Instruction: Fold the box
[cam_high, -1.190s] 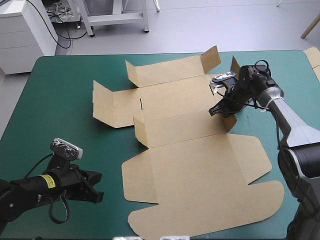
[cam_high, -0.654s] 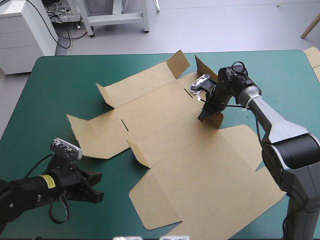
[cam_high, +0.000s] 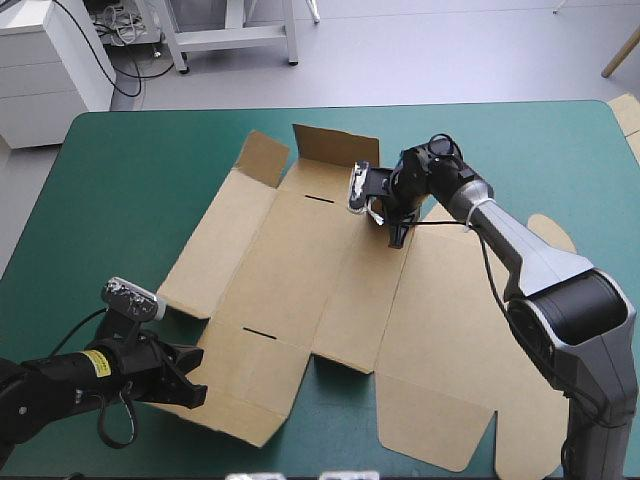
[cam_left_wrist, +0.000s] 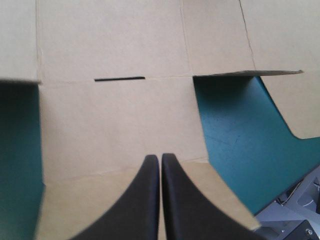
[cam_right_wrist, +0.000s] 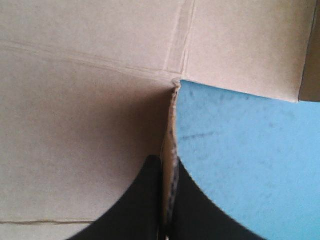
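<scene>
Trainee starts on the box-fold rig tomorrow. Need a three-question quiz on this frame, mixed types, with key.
1. True or false: the brown box is a tray with all walls raised.
2. Fill in: the shut left gripper has its fingertips over the box's ___ end (near or far).
3. Which gripper pinches the board? A) left B) right gripper C) neither

Key: 1 false, it lies mostly flat and only three far flaps stand up. 2 near. 3 B.
</scene>
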